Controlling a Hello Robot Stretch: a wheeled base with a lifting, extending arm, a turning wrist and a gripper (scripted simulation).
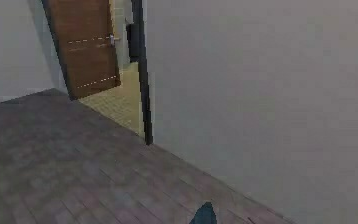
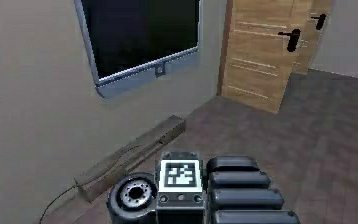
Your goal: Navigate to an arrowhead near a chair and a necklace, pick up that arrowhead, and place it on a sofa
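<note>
In the arm side view the arm's dark segmented bar [image 2: 242, 190] lies low at the bottom edge. One white square with black marks [image 2: 180, 175] sits at its end. Left of the square is the gripper's [image 2: 135, 197] dark round body. I cannot make out its far end, so I cannot tell whether it holds anything. A small dark teal pointed shape [image 1: 205, 213] pokes up at the forward view's bottom edge. I cannot tell what it is.
Ahead, a grey wall [image 1: 257, 90] ends at a dark door frame [image 1: 144, 70]. Beyond it are pale floor tiles [image 1: 122, 102] and a wooden door [image 1: 87, 45]. To the side are a dark wall screen [image 2: 142, 35], a low wooden bar [image 2: 137, 148] along the wall and a wooden door [image 2: 262, 50].
</note>
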